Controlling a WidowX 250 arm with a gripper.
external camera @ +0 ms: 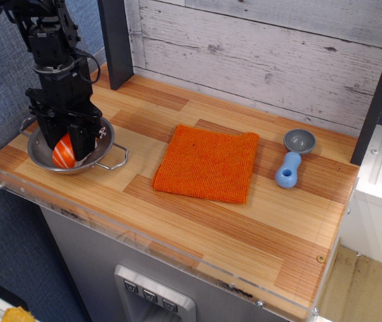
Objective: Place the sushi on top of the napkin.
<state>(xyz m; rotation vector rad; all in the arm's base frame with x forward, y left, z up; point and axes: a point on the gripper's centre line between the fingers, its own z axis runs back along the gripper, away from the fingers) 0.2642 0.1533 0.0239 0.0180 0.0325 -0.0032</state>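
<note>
The sushi [62, 151], orange with thin white stripes, sits tilted inside the round steel bowl [78, 168] at the left end of the counter. My gripper [66, 154] reaches straight down into the bowl, and its black fingers [84, 142] press against both sides of the sushi. The sushi's upper and right part is hidden by the fingers. The napkin [208, 163], a square orange knitted cloth, lies flat in the middle of the counter, well to the right of the bowl, with nothing on it.
A blue-handled grey scoop [290, 166] lies right of the napkin. A dark post [116, 40] stands behind the bowl, with a plank wall [265, 54] along the back. A clear plastic lip [144, 235] runs along the front edge.
</note>
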